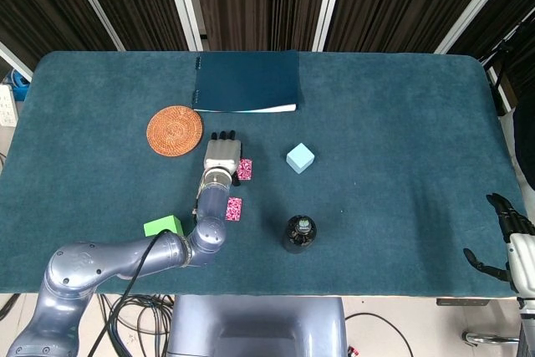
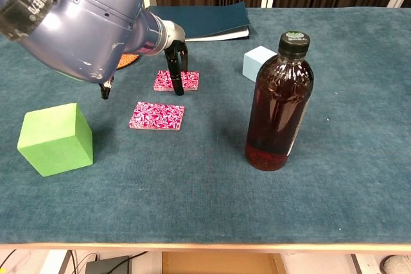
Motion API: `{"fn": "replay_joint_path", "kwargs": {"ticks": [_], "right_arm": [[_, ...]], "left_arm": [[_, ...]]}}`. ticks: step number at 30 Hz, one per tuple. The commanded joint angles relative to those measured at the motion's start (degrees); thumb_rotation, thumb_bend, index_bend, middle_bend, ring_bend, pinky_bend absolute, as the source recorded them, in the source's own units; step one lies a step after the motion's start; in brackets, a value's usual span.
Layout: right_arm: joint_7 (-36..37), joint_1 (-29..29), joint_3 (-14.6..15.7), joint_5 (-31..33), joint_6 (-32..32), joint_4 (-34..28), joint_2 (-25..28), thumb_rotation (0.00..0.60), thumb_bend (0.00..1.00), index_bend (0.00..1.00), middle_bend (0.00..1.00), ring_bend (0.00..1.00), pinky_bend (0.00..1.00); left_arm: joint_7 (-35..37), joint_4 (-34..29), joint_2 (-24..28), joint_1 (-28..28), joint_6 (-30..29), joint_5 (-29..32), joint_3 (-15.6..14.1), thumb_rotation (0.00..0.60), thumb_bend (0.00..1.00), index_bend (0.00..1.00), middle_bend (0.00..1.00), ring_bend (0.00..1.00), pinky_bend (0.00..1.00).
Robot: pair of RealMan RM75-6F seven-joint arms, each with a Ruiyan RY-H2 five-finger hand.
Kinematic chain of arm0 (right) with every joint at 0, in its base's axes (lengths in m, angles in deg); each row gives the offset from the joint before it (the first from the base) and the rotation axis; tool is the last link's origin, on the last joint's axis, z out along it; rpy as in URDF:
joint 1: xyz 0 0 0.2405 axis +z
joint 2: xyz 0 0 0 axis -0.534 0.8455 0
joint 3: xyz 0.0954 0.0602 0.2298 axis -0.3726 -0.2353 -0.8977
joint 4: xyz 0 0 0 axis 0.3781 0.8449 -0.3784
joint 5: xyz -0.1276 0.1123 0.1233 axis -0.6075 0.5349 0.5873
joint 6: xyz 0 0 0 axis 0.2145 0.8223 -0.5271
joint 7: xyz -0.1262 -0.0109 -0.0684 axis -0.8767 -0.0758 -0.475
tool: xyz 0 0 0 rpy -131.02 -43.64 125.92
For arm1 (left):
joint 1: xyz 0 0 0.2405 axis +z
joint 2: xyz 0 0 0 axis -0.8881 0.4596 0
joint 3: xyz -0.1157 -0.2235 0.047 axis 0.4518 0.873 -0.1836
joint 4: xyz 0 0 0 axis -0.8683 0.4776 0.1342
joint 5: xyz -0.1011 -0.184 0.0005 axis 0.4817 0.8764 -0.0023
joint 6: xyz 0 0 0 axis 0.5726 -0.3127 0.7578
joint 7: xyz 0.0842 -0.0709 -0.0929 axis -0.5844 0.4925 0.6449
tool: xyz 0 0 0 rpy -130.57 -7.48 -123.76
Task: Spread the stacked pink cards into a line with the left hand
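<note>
Pink cards (image 2: pixel 176 80): one lot just beyond the nearer pink card (image 2: pixel 157 115), both left of the bottle (image 2: pixel 278 101). Left robot hand (image 2: pixel 174 62) is at the farther lot, holding nothing. Likely thin, light, slippery; slide from above.

text: none legible | bottle (image 2: pixel 279 97): cap carries a green mark, too small to read | pink cards (image 2: pixel 176 80): pattern only, no print | notebook (image 1: pixel 247 81) behind cards: cover blank
</note>
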Motion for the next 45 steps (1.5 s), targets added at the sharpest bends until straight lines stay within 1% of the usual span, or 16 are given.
{"fn": "replay_joint_path", "kwargs": {"ticks": [1,26,36,45], "right_arm": [[-0.1,0.0,0.0,0.0,0.0,0.0,0.0,0.6,0.23,0.07,0.05,0.13,0.18],[0.0,0.0,0.0,0.1,-0.1,-0.1,0.0,0.6,0.23,0.07,0.05,0.13,0.18],[0.2,0.0,0.0,0.1,-0.2,-0.1,0.1,0.6,0.23,0.07,0.05,0.13,0.18],[0.3,0.0,0.0,0.1,-0.2,-0.1,0.1,0.6,0.23,0.07,0.05,0.13,0.18]], "left_arm": [[-0.1,0.3,-0.2,0.0,-0.1,-0.1,0.2,0.6,0.14,0.45,0.11,0.0,0.0],[-1.7,1.5,-0.9,0.5,-0.6,-0.4,1.6,0.6,0.17,0.47,0.11,0.0,0.0],[-2.3,1.4,-1.2,0.7,-1.1,-0.6,2.0,0.6,0.25,0.5,0.12,0.0,0.0],[-2.8,0.7,-0.8,0.7,-1.9,-0.6,2.5,0.6,0.26,0.5,0.12,0.0,0.0]]}}
